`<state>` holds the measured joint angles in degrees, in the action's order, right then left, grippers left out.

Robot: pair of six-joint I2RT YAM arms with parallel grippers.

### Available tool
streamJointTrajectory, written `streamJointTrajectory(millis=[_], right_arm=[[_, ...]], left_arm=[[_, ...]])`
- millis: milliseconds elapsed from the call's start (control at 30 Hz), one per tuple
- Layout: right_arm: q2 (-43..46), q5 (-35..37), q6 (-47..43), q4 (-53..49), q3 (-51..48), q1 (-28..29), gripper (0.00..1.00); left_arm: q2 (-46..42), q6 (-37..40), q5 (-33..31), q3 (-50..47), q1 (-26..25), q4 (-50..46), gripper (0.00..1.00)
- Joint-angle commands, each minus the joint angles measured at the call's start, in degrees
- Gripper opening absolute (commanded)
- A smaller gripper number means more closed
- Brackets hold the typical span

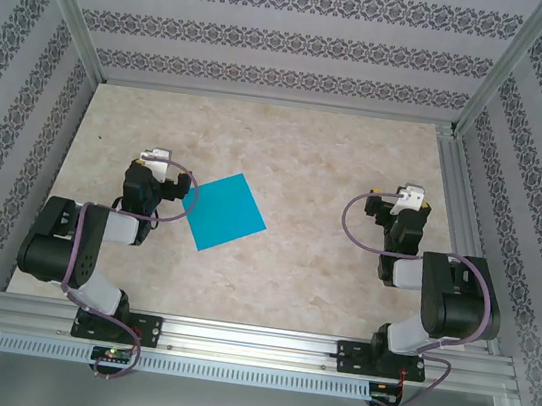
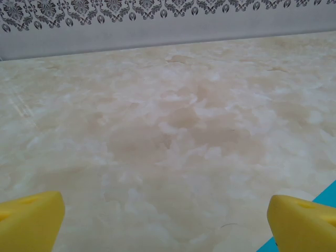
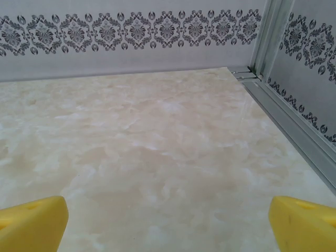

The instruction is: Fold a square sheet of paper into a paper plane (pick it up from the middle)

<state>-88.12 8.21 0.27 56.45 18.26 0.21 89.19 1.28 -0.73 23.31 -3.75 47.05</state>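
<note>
The left hand [image 1: 160, 175] is spread wide and holds nothing: in its wrist view the two yellow fingertips [image 2: 31, 220] sit at the bottom corners with bare marbled worktop [image 2: 173, 136] between them. Just beside its right fingertip a sliver of turquoise shows, which is the near-left corner of the square sheet of paper [image 2: 329, 192]. From above, the square sheet of paper [image 1: 227, 212] lies flat on the worktop [image 1: 292, 267], left of the middle and turned so that its corners point at the worktop's edges, with its left corner just beside the left hand. Whether that finger touches the corner I cannot tell. The right hand [image 1: 402, 206] is equally wide open and empty, hovering near the right edge of the worktop, well apart from the sheet. Its wrist view looks over plain worktop to the far right corner, where an aluminium frame rail [image 3: 294, 126] meets the patterned wall [image 3: 131, 31]. As for progress, I judge the task to be at its very start: the sheet shows no crease, no lifted edge and no fold, so picking it up from the middle and every fold of the plane are left to do. The left hand looks best placed to begin, though it stands at the sheet's corner, not over its middle.
</note>
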Motion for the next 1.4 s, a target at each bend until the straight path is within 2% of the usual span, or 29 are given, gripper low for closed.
streamJointTrajectory(millis=[0,633,767,833,900,1000,1100,1233,1367], right_arm=[[0.1,-1.3,0.2,0.7,1.0,-0.5,0.98],[0.1,-2.9,0.8,0.1,2.6,-1.3,0.98],[0.2,-2.7,0.8,2.4,1.7,-1.3,0.98],[1.3,-2.5,0.9,6.0,-1.4,-1.2,0.98],[3.8,-0.1,1.1,5.1,-2.2,-1.0,0.98],[10.0,3.6,0.3,-4.8,-0.2,0.4,0.98],[16.7,7.8,0.8,-19.0,4.6,2.6,0.98],[22.1,10.0,8.9,-40.3,13.6,5.1,0.98],[21.2,8.6,19.1,-59.9,23.6,7.7,0.98]], left_arm=[[0.3,0.5,0.3,0.6,0.6,0.3,1.00],[0.3,0.6,0.3,0.7,0.6,0.2,1.00],[0.0,0.4,-0.3,0.6,0.6,0.4,1.00],[-1.4,-0.6,-2.6,1.7,0.6,-2.7,1.00],[-3.6,-1.1,-3.6,3.9,0.6,-8.4,1.00],[-6.4,-2.4,-4.7,7.8,0.6,-18.6,1.00],[-8.8,-4.5,-6.1,9.8,0.6,-24.3,1.00],[-14.4,-9.9,-7.1,11.2,0.6,-30.3,1.00],[-18.8,-18.2,-5.2,16.0,0.6,-41.1,1.00]])
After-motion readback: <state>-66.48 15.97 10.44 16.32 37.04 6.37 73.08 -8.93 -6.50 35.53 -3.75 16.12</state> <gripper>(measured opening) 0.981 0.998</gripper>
